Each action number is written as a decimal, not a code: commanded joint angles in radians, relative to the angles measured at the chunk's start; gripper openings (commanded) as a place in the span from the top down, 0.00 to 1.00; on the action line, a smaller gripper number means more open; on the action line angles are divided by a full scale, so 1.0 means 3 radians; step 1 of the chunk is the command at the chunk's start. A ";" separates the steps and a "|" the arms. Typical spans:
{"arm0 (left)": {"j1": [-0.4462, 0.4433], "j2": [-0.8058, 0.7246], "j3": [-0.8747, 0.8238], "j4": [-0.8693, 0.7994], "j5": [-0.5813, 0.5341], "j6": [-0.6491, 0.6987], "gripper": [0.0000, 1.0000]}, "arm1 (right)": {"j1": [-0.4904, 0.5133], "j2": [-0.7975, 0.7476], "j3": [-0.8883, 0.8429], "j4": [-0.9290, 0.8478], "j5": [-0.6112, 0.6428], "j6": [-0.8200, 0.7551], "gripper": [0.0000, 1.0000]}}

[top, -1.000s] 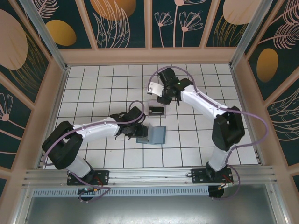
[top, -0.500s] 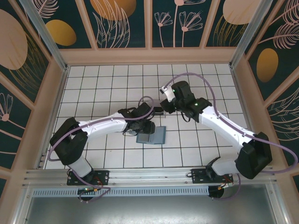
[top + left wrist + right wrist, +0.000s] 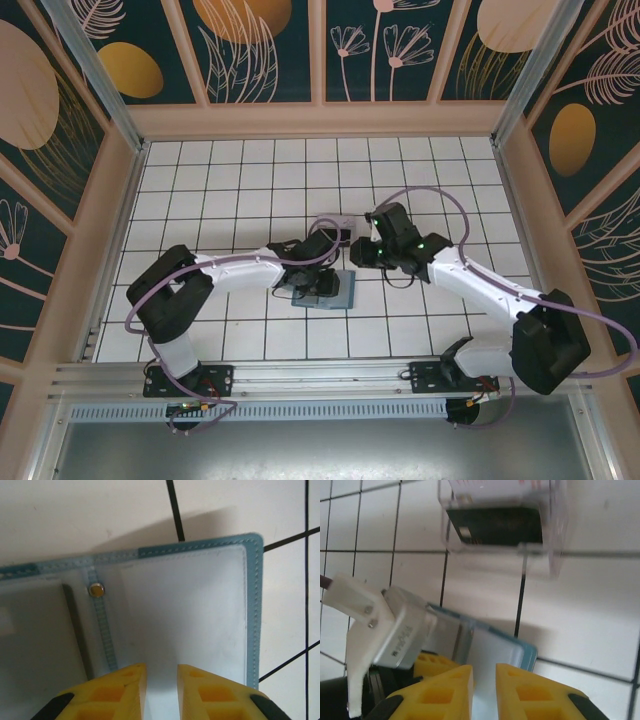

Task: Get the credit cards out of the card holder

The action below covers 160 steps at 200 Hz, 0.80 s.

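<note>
Left wrist: slate-blue leather-like bifold card holder [image 3: 190, 610] looked floppy, I favoured its stitched edge; left gripper [image 3: 161, 669], right gripper [image 3: 484, 670] slightly parted.

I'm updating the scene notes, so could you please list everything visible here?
card holder: one, slate-blue, lying open on the tiles at the centre
stud: one, brass-coloured, on the holder's centre strip
clear box: one, transparent, just beyond the holder
card: one, dark, inside the clear box
tiles: white with dark joints, covering the table
left gripper: one, yellow fingers with a narrow gap, over the holder's inner face
right gripper: one, yellow fingers with a narrow gap, at the holder's corner
</note>
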 commanded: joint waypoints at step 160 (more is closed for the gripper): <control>-0.0012 -0.0282 -0.0334 0.0339 -0.0046 -0.0238 0.79 | -0.0034 0.0998 -0.0684 0.1075 -0.0745 0.0880 0.95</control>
